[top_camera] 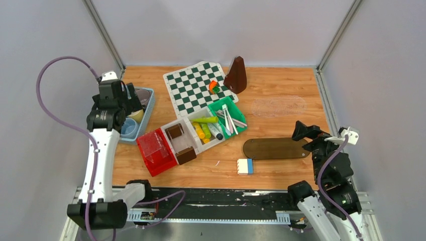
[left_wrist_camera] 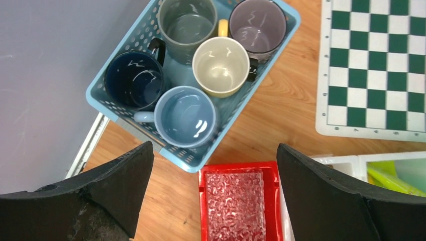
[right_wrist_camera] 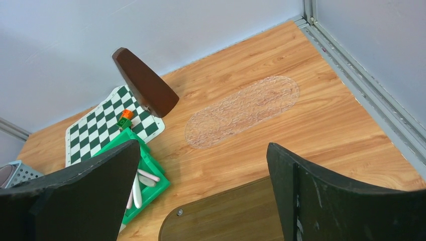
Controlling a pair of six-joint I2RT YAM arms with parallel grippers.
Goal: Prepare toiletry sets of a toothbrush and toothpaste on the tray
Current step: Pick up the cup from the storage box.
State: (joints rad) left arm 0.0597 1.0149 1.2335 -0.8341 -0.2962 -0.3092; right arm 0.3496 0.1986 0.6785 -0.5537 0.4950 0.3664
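- The left gripper (left_wrist_camera: 213, 155) has its black fingers spread wide and holds nothing.
- Just beyond them, a pale blue perforated plastic basket (left_wrist_camera: 100, 95) holds five empty mugs (left_wrist_camera: 186, 115).
- The right gripper (right_wrist_camera: 203, 150) is likewise spread and empty, above a dark oval wooden tray (right_wrist_camera: 226, 216).
- A green plastic bin (top_camera: 221, 105) holds whitish toothbrushes (top_camera: 228, 119). The adjoining white bin (top_camera: 213, 143) holds yellow and green tubes (top_camera: 205, 128).

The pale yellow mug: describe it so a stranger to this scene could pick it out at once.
At the table's left edge, left of the chessboard, stands a light blue perforated basket holding five mugs. The pale yellow mug sits in the middle, between the light blue mug and the grey-green mug and purplish-grey mug behind it. It is the only cream-coloured one.
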